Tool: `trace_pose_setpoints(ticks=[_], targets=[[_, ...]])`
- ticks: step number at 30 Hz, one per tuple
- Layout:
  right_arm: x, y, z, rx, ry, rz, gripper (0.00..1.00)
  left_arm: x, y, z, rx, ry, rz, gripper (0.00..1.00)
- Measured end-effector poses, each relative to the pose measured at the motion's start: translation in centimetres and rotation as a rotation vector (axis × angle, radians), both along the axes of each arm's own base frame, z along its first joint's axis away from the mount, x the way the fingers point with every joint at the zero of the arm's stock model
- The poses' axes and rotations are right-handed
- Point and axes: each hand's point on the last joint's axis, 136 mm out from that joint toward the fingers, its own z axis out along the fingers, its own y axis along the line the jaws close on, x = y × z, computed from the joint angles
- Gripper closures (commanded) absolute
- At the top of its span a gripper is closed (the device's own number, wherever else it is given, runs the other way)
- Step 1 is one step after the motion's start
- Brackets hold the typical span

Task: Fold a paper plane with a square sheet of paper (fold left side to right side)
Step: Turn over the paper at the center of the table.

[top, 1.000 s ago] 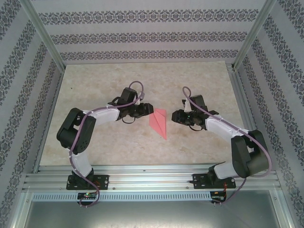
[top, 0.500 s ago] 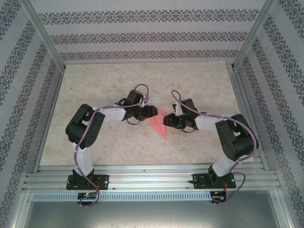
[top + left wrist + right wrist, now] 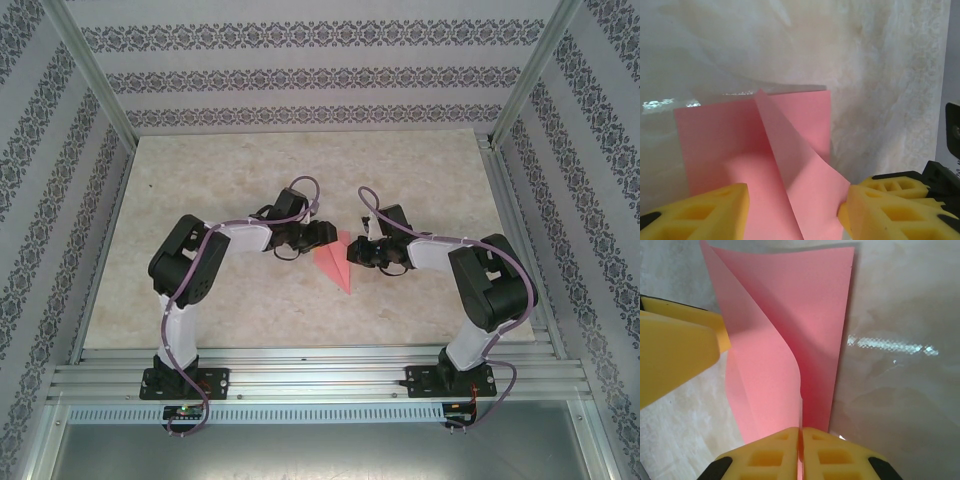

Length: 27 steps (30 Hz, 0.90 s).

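Note:
The salmon-pink sheet of paper lies mid-table, folded into a slim paper plane shape with its point toward the near edge. In the left wrist view one flap of the paper stands up from the flat layer. My left gripper is open and straddles the paper, its right finger touching the raised flap's edge. My right gripper is shut on the edge of the raised flap of the paper. Seen from above, the left gripper and right gripper meet at the paper's far end.
The pale marbled tabletop is walled by patterned panels and aluminium posts. A metal rail carries both arm bases at the near edge. The left gripper's yellow finger shows close by in the right wrist view.
The right arm swung left to the paper and its jaws shut on the raised flap. The left arm shifted slightly right and stayed open.

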Motion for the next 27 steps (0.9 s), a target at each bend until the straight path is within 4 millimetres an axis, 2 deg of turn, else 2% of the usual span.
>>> trace_pose_setpoints(ticks=[4, 8, 11, 13, 17, 20, 23, 25, 27], targets=[[0.1, 0.0, 0.0, -0.001, 0.000, 0.001, 0.90, 0.1, -0.9, 0.0, -0.006, 0.000, -0.010, 0.55], [0.0, 0.0, -0.1, -0.004, 0.006, 0.001, 0.87, 0.1, -1.3, -0.2, -0.006, 0.005, -0.014, 0.73], [0.1, -0.2, 0.1, -0.003, 0.003, -0.004, 0.79, 0.1, -1.3, -0.3, -0.004, 0.006, -0.014, 0.84], [0.2, -0.6, 1.0, 0.005, -0.016, -0.014, 0.70, 0.1, -1.3, -0.3, -0.004, 0.003, -0.016, 0.90], [0.7, -2.3, 4.7, 0.054, -0.109, -0.061, 0.50, 0.1, -1.4, 0.6, -0.012, -0.022, -0.027, 0.95], [0.5, -3.6, 7.6, 0.114, -0.185, -0.097, 0.30, 0.0, -1.4, 3.4, -0.044, -0.074, -0.037, 0.95], [-0.3, -4.4, 9.9, 0.174, -0.248, -0.120, 0.09, 0.1, -1.5, 8.3, -0.097, -0.175, -0.051, 0.95], [-0.9, -4.5, 11.6, 0.219, -0.300, -0.116, 0.02, 0.0, -1.5, 12.5, -0.147, -0.269, -0.061, 0.95], [-1.4, -4.2, 13.2, 0.276, -0.336, -0.103, 0.02, -0.2, -1.4, 16.0, -0.188, -0.349, -0.069, 0.94]])
